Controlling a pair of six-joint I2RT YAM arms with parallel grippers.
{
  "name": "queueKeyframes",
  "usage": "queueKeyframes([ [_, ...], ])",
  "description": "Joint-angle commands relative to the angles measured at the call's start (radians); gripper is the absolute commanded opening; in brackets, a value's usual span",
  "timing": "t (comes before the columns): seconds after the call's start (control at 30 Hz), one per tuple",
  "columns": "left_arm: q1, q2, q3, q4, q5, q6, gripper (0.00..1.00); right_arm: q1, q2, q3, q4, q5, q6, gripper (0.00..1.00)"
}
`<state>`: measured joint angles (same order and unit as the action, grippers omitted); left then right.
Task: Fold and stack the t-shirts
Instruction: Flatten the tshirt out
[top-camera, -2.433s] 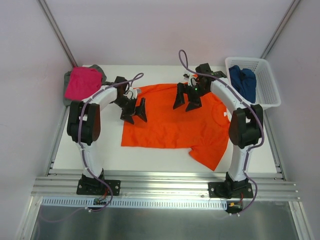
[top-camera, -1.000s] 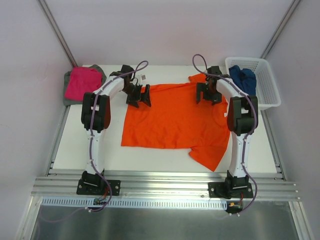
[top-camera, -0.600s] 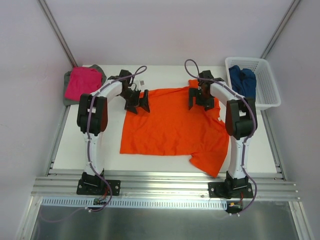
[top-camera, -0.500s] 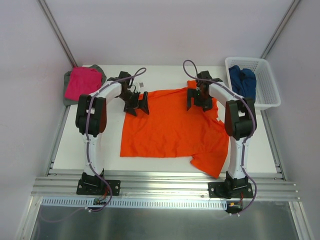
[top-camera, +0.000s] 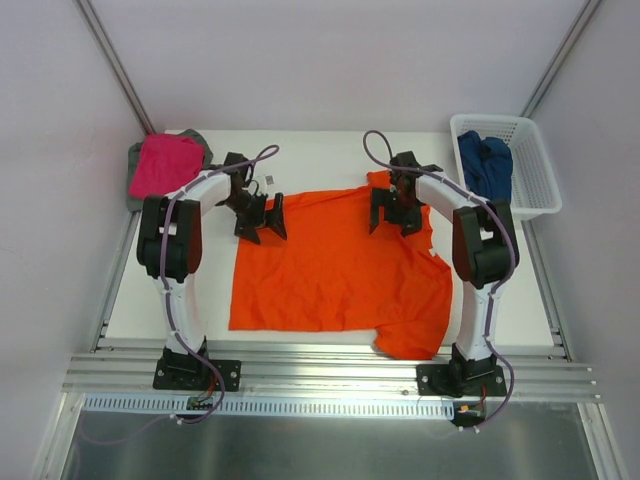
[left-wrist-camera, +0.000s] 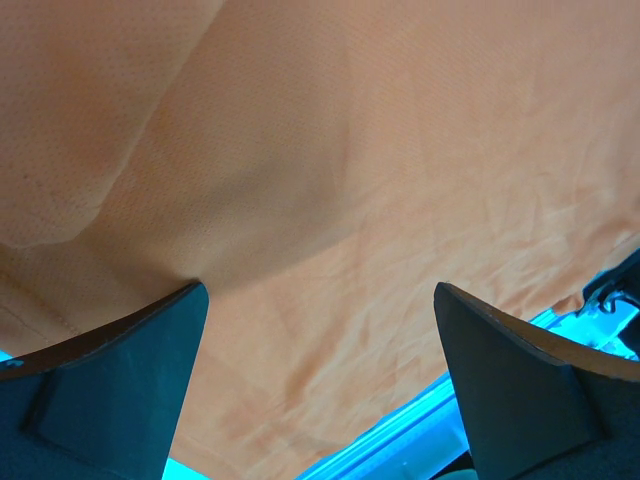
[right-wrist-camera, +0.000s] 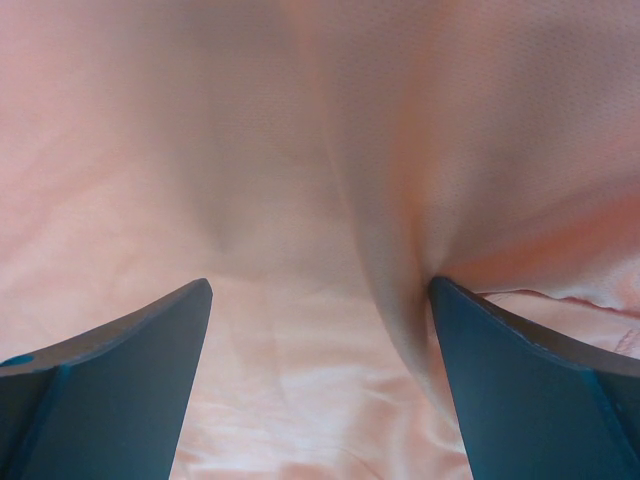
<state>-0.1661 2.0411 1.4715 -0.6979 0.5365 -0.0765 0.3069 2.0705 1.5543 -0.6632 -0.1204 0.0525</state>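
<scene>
Left fingers (left-wrist-camera: 110, 390) and right fingers (right-wrist-camera: 110, 390) are sitting wide open on the orange t-shirt (top-camera: 335, 270), at its 10 and 2 o'clock corners, body running toward 6.

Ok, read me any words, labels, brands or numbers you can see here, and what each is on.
None can be read. The orange t-shirt is plain in every view; the pink t-shirt, blue t-shirt and white basket show no print.
A small grey speck on the table is too small to read.
</scene>
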Motion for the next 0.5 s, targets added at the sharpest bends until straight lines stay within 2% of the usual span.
queueKeyframes([
  [0.0,0.03,-0.061,-0.023,-0.023,-0.049,0.014,0.99,0.011,-0.073,-0.04,-0.056,-0.012,0.038,0.96],
  [0.23,0.048,-0.076,-0.028,-0.025,-0.049,0.017,0.99,0.008,-0.078,-0.039,-0.073,0.011,0.014,0.96],
  [0.47,0.054,-0.056,-0.01,-0.025,-0.044,0.006,0.99,-0.018,0.006,0.095,-0.078,0.033,-0.029,0.96],
])
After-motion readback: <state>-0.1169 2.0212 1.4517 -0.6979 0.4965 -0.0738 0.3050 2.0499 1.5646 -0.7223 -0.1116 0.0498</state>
